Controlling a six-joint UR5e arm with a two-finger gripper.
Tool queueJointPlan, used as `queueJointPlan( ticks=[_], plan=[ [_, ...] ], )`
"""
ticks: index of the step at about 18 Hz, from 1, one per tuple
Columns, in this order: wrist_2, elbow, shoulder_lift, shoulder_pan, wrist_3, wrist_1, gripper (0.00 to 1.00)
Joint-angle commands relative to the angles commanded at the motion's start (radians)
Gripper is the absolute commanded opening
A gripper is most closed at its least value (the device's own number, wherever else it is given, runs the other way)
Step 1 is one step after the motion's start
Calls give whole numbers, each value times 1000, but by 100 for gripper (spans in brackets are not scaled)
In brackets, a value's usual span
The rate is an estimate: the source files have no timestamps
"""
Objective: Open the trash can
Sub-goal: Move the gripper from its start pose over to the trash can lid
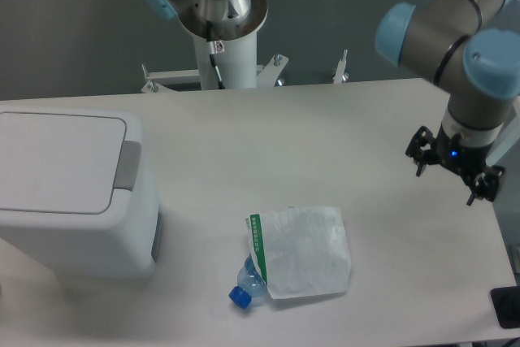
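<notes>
1. Gripper (pixel 452 171) hangs at the right edge of the frame above the table (pixel 325 136), its two black fingers spread apart and holding nothing.
2. At the left edge stands the trash can (pixel 73 201), a boxy white bin, well apart from the gripper.
3. Its flat lid (pixel 57 160) lies closed, with the grey push tab (pixel 127 165) on the lid's right side.
4. Lower centre, a white plastic bag (pixel 305 251) with a green strip lies flat.
5. A clear bottle with a blue cap (pixel 240 297) pokes out from under the bag's lower left corner.
</notes>
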Motion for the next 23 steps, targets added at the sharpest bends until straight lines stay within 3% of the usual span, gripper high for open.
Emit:
queueJointPlan(
  ticks=[5,9,12,15,17,23],
  plan=[
    [25,-35,12,-67,-68,3,100],
    [5,-46,21,-132,-317,9,100],
    [-1,-49,26,-189,-550,46,100],
    [-95,-41,31,-212,-633,46,100],
    [-211,-40,49,-221,-767,44,100],
    [-334,-52,109,-282,-965,31,100]
  ],
)
